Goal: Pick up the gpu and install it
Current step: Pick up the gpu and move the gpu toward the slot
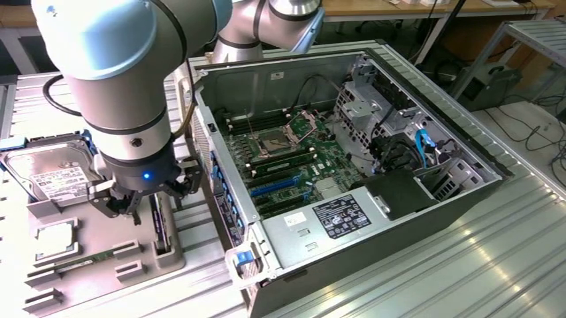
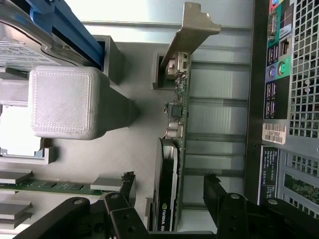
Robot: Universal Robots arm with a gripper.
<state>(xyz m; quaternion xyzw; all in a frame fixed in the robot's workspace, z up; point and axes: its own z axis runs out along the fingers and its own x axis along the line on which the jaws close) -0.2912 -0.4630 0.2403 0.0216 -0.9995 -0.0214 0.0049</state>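
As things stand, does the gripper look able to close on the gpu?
Probably yes: the gripper hangs with its jaws open astride the gpu, which stands on edge in the grey tray. Nothing sits between the jaws and the card.

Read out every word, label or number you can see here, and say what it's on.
"NVIDIA QU", cut off at the picture's edge: thin black gpu card with silver bracket.
White barcode sticker on the grey metal computer case: digits too blurred.
White label on the silver boxy hard drive: too small.
Black label on the silver power supply: too small.
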